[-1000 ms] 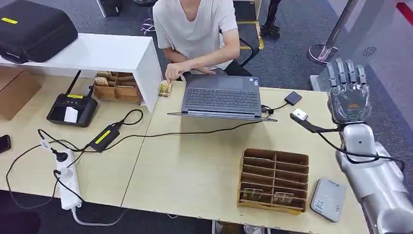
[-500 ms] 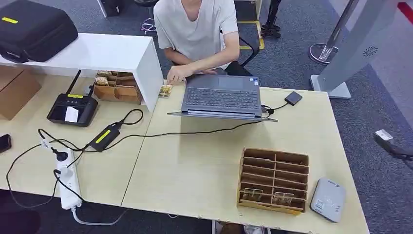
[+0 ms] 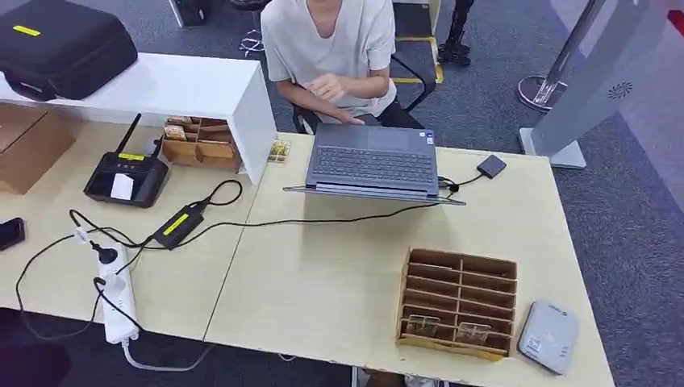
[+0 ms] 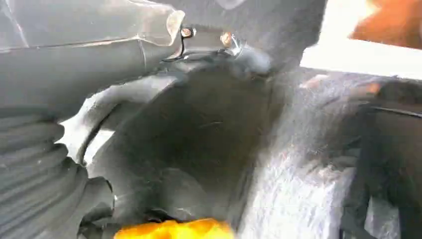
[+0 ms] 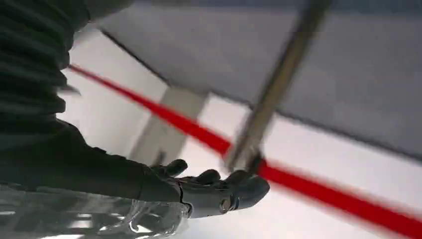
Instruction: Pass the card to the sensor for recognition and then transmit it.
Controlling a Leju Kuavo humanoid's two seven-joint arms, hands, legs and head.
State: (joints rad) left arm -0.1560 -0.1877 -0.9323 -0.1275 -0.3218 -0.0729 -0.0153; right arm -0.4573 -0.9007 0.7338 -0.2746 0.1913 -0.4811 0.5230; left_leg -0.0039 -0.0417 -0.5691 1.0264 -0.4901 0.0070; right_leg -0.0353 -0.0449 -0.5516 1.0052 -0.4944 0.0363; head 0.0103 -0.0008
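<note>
Pale worktop (image 3: 323, 282), lower right of frame: two cards (image 3: 421, 325) upright in wooden organiser (image 3: 458, 300); grey sensor (image 3: 548, 336) beside it. Right robot hand (image 5: 209, 191) empty, fingers extended; left robot hand state cannot be determined.

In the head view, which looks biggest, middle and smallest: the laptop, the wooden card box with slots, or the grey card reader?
1. Laptop, biggest.
2. Wooden card box, a bit smaller.
3. Grey card reader, clearly smallest.
The box sits nearer the camera, so the laptop-box gap is unsure.

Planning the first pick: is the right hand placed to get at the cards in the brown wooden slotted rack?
Probably not yet. The right hand is out over the floor with the red stripe, holding nothing, while the brown wooden slotted rack and its cards lie unobstructed near the table's front edge.
</note>
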